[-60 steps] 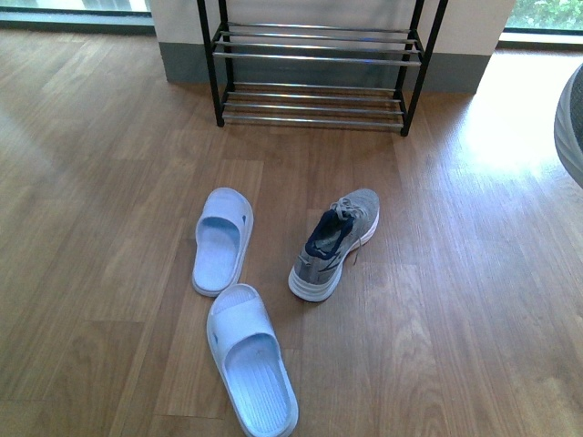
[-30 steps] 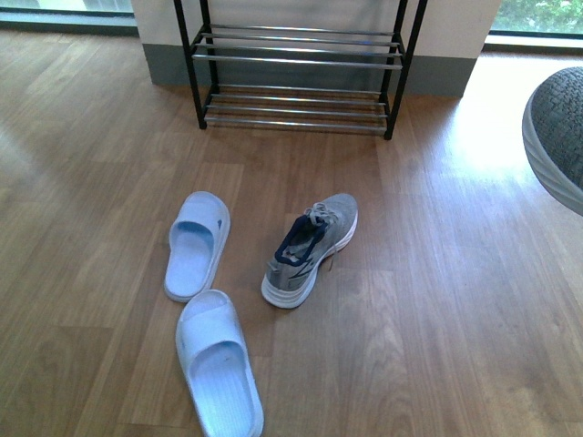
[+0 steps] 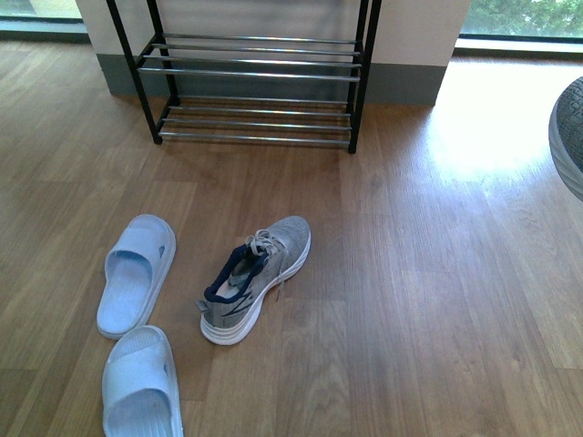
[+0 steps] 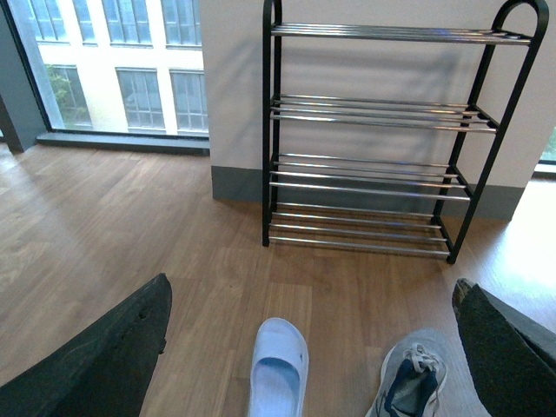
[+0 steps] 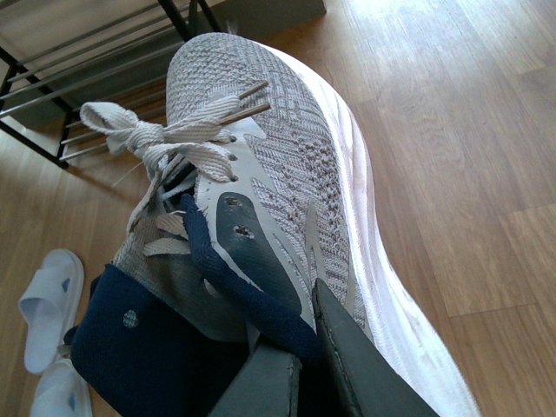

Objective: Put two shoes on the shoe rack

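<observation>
Through the left wrist camera, the left gripper (image 4: 311, 294) had its dark fingers (image 4: 104, 356) spread wide with nothing between them (only floor (image 4: 130, 226) showed in the gap). In the front view, a pale blue slipper (image 3: 137, 273) lay at the lower left of the frame, with another slipper (image 3: 141, 387) below it. Just right of them, near centre, the first sneaker (image 3: 255, 278) sat upright on the floor, well apart from both grippers, its toe pointing toward the shoe rack (image 3: 255, 73) at upper centre. The rack's visible tiers were bare. At the right edge, the second sneaker (image 3: 569, 137) hung above the floor. The right wrist camera showed the right gripper (image 5: 304, 365) pinching that sneaker's navy collar at the heel, one finger (image 5: 365, 373) pressed against its outer side.
</observation>
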Motion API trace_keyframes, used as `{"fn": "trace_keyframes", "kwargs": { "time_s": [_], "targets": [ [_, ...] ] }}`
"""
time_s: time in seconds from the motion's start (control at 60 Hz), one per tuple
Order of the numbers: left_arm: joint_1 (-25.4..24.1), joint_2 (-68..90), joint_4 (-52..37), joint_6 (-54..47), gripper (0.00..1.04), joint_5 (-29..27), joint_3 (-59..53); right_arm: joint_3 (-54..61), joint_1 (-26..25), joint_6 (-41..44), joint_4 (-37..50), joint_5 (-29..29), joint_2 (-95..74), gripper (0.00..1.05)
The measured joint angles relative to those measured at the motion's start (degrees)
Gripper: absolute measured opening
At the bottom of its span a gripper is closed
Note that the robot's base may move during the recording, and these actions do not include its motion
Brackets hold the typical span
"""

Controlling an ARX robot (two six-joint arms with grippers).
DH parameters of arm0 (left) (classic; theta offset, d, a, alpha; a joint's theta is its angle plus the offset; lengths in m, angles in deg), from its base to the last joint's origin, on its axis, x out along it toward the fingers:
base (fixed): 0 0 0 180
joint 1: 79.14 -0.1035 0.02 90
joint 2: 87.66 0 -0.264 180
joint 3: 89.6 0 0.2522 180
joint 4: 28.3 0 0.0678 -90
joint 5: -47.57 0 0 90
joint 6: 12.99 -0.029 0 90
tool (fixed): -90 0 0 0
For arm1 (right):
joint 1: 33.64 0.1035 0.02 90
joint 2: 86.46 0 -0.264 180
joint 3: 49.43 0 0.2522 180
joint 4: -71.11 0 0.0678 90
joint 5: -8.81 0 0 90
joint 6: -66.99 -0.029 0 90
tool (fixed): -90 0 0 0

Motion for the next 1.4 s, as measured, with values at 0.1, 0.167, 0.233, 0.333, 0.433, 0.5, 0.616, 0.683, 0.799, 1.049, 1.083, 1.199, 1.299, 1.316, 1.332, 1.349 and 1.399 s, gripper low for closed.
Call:
{"fn": "trace_keyframes", "kwargs": {
  "time_s": [0.1,0.167,0.233,0.333,0.433,0.5,0.616,0.683,0.799,1.049,1.083,1.199,1.299,1.316,1.332,1.349,1.399],
  "targets": [
    [1.6,1.8,4.1,1.1,0.95,-5.6,1.4,0.0,0.0,0.0,0.0,-0.2,0.0,0.01],
    [7.2,11.2,11.0,1.8,0.95,-17.2,5.7,0.0,0.0,0.0,0.0,-0.4,0.0,0.01],
    [10.2,21.0,7.6,1.4,0.95,-19.7,7.6,0.0,0.0,0.0,0.0,-0.4,0.0,0.01],
    [11.5,38.8,-3.3,-0.7,0.95,-17.8,11.5,0.0,0.0,0.0,0.0,-0.4,0.0,0.01],
    [12.3,55.5,-12.4,-3.7,0.95,-16.2,16.6,0.0,0.0,0.0,0.0,-0.2,0.0,0.01],
    [12.8,72.3,-17.5,-6.6,0.95,-15.8,23.4,0.0,0.0,0.0,0.0,-0.3,0.0,0.01],
    [13.8,89.0,-18.0,-9.1,0.95,-14.9,30.9,0.0,0.0,0.0,0.0,-0.3,0.0,0.01],
    [14.9,96.3,-17.8,-10.5,0.95,-14.2,35.0,0.0,0.0,0.0,0.0,-0.3,0.0,0.01],
    [17.3,111.1,-17.3,-14.4,0.95,-16.6,45.2,0.0,0.0,0.0,0.0,-0.3,0.0,0.01],
    [21.7,133.2,-17.1,-23.9,0.95,-13.8,61.9,0.0,0.0,0.0,0.0,-0.3,0.0,0.01],
    [22.2,135.7,-16.1,-24.4,0.95,-13.7,64.2,0.0,0.0,0.0,0.0,-0.3,0.0,0.01],
    [23.0,144.3,-12.3,-25.3,0.95,-15.1,73.1,0.0,0.0,0.0,0.0,-0.3,0.0,0.01],
    [22.9,152.3,-7.2,-24.1,0.95,-18.1,83.0,0.0,0.0,0.0,0.0,-0.3,0.0,0.01],
    [22.9,152.6,-7.0,-23.8,0.95,-18.2,83.4,0.0,0.0,0.0,0.0,-0.3,0.0,0.01],
    [22.9,153.5,-6.2,-23.3,0.95,-18.3,84.8,0.0,0.0,0.0,0.0,-0.3,0.0,0.01],
    [22.9,154.3,-5.6,-23.1,0.95,-18.4,85.7,0.0,0.0,0.0,0.0,-0.3,0.0,0.01],
    [23.0,156.3,-4.4,-22.5,0.95,-18.5,88.6,0.0,0.0,0.0,0.0,-0.3,0.0,0.01]
  ]
}}
